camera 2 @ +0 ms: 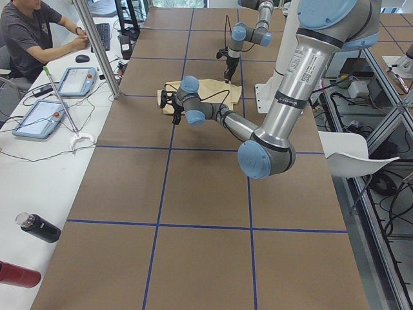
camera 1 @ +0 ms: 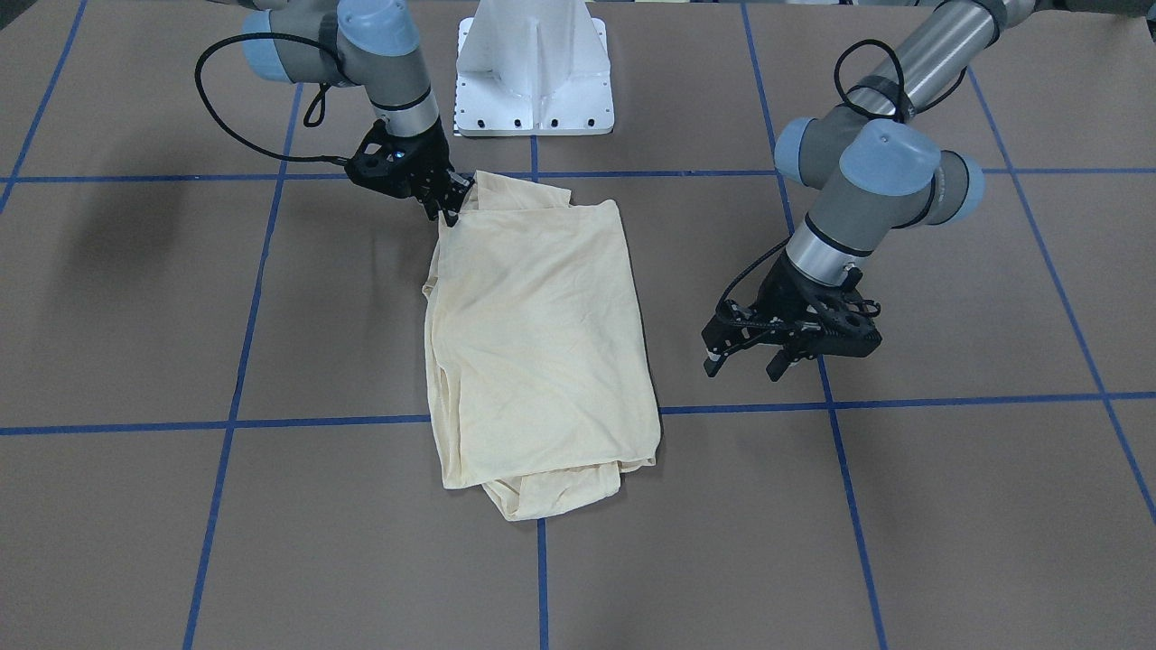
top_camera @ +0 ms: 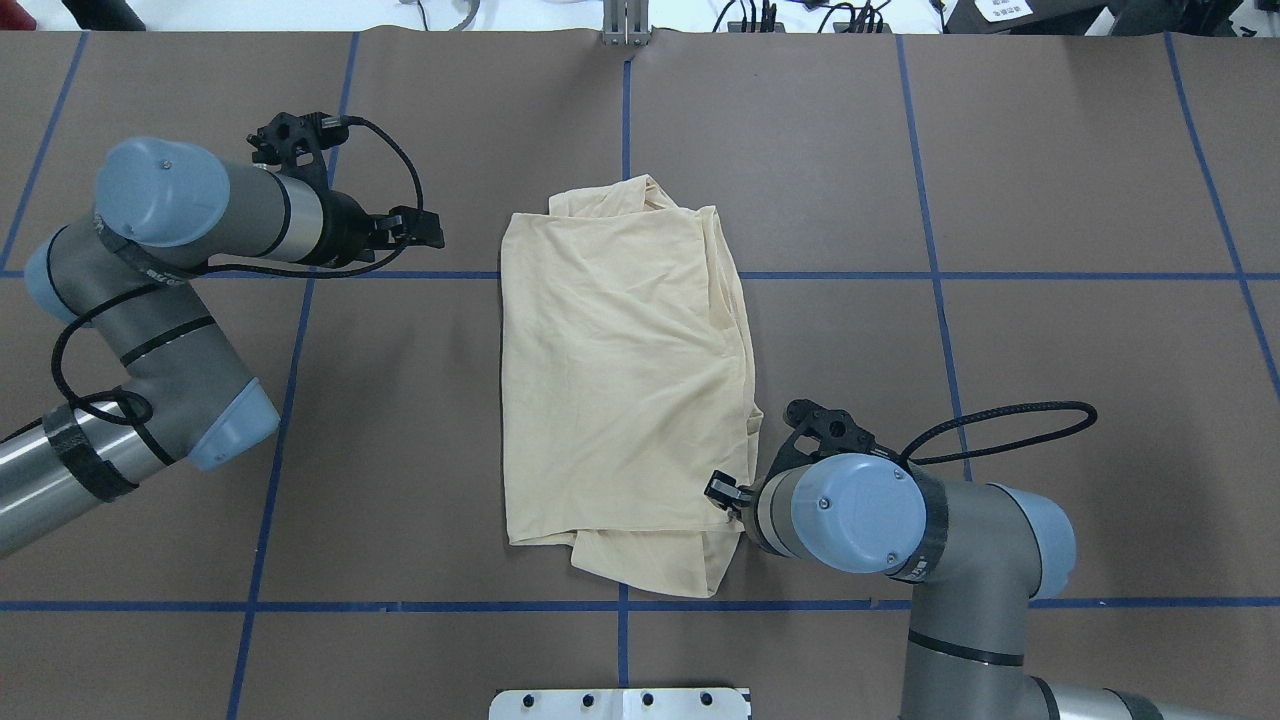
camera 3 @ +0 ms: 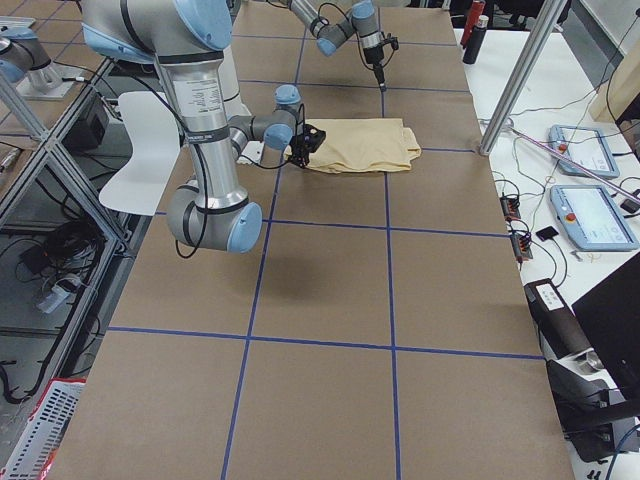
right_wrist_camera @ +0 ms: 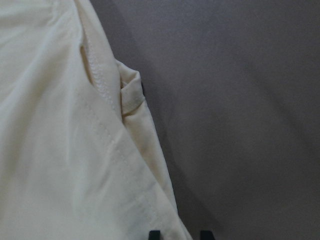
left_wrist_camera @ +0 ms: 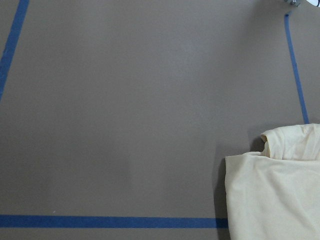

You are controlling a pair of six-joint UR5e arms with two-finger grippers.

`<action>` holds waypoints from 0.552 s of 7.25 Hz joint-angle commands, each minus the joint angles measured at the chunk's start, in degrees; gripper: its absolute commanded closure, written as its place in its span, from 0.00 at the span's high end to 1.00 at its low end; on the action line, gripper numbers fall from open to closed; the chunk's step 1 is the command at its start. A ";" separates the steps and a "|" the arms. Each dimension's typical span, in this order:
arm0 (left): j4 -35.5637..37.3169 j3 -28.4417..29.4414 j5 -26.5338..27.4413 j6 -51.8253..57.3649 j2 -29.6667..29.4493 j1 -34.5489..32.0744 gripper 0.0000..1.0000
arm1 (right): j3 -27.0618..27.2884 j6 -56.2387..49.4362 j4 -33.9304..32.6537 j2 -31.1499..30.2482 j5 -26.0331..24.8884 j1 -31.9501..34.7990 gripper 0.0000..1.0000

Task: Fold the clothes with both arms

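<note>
The pale cream-yellow T-shirt [camera 1: 542, 334] lies folded into a long rectangle in the middle of the table, plain side up; print and neck label are hidden. It also shows in the overhead view [top_camera: 620, 380] and both wrist views [left_wrist_camera: 275, 190] [right_wrist_camera: 60, 150]. My right gripper [camera 1: 449, 215] [top_camera: 725, 495] is down at the shirt's edge nearest the robot base, its jaws nearly together around the hem [right_wrist_camera: 180, 234]. My left gripper [camera 1: 745, 368] [top_camera: 430, 230] is open and empty, hovering over bare table beside the shirt's far end.
The white pedestal base [camera 1: 533, 72] stands at the table edge just behind the shirt. Blue tape lines [camera 1: 542, 578] grid the brown table. An operator's desk with tablets [camera 2: 58, 97] and a metal pole [camera 2: 97, 45] line the far side.
</note>
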 commanded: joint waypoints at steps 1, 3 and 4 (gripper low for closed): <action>0.00 0.09 -0.04 0.00 0.07 0.00 1.00 | 0.45 -0.03 0.02 0.06 0.88 0.22 0.00; 0.00 0.09 0.05 0.00 0.07 0.00 1.00 | 1.77 -0.03 0.02 -0.02 2.99 0.75 0.00; 0.00 0.17 0.05 0.00 0.07 0.00 1.00 | 1.95 -0.03 0.02 -0.11 3.60 0.75 0.00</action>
